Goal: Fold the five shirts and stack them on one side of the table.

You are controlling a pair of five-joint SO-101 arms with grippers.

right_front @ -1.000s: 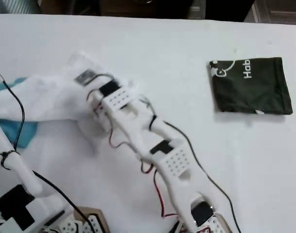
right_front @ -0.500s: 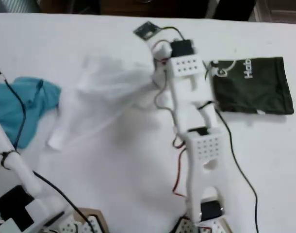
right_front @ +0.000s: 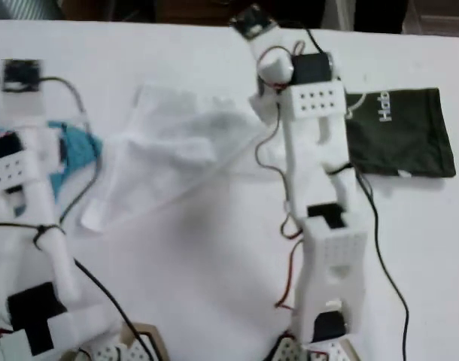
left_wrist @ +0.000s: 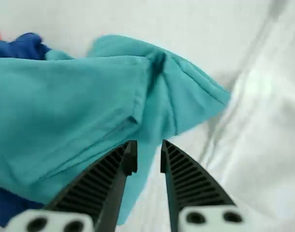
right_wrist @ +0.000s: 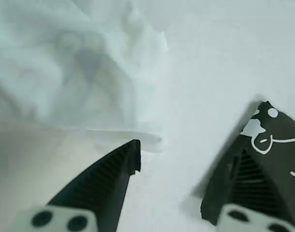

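Change in the last 1 second: the right arm swung from the left part of the counter across to the middle and dragged the white shirt with it. The shirt came off the teal shirt, on which it lay 1 second back. The white shirt now lies loose and rumpled around the middle of the counter, toward the far edge, with 1 corner trailing toward the near left.

The right pincer is now wide open with nothing in it. 1 finger sits by the white shirt's hem and the other beside the dark green shirt, which lies folded near the right edge and has not moved.

The left arm, parked low at the left edge 0.5 seconds ago, has come up over the teal shirt. The left pincer shows only a narrow gap and has no hold on the cloth. Whether its tips touch the cloth I cannot tell. A blue shirt lies under the teal one.

My reading is that the heap is being separated. 1 of the 5 shirts looks finished, the white one is laid out for flattening and folding, and the teal and blue ones wait at the left edge.
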